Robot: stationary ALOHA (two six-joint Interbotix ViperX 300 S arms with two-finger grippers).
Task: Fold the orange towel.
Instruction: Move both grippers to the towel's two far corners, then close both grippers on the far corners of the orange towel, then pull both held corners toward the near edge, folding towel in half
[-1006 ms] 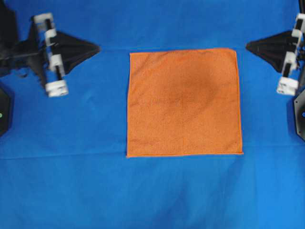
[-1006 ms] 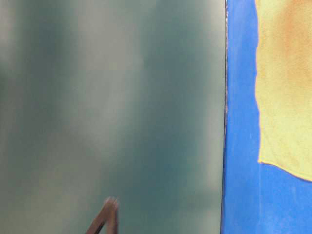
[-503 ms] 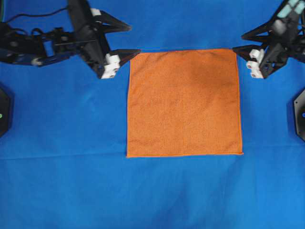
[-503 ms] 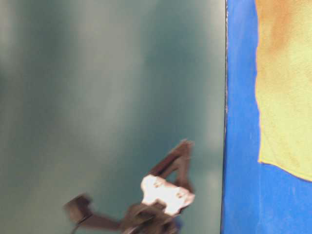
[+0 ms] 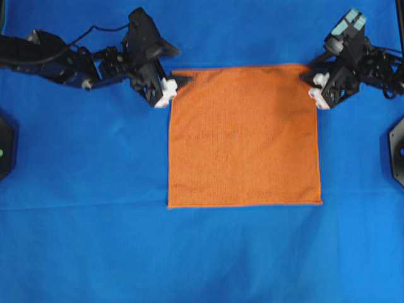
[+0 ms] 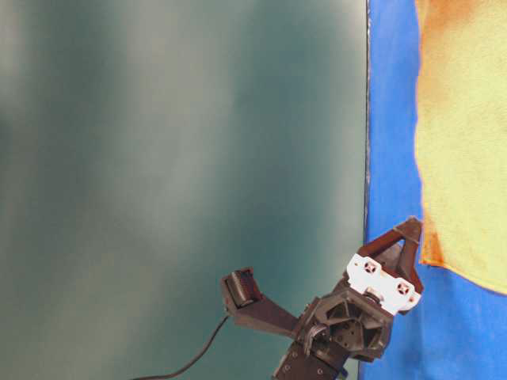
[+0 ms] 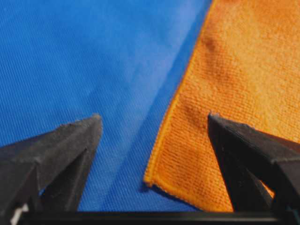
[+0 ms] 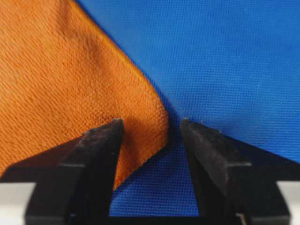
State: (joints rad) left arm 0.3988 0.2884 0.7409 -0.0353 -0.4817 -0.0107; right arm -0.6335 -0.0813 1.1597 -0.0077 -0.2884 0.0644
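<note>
The orange towel [image 5: 244, 136] lies flat and square on the blue cloth. Both grippers sit at its far corners. My left gripper [image 5: 176, 68] is open at the top-left corner. In the left wrist view that gripper [image 7: 153, 119] stands wide, with the hemmed towel corner [image 7: 187, 159] between its jaws and the right finger [image 7: 248, 154] over the towel. My right gripper [image 5: 309, 68] is open at the top-right corner. In the right wrist view that gripper [image 8: 151, 124] straddles the corner [image 8: 150, 122] with the left finger over the towel. The table-level view shows the towel [image 6: 463, 142] looking yellowish.
Blue cloth [image 5: 88, 240] covers the whole table. Black arm bases sit at the left edge [image 5: 4, 148] and the right edge [image 5: 398, 151]. In the table-level view one gripper body [image 6: 380, 285] stands at the towel's lower corner before a grey-green backdrop [image 6: 174, 158].
Both arms swung in from the table's sides to the towel's two far corners and came down over them. Their jaws went from shut to open. The towel has not moved.
</note>
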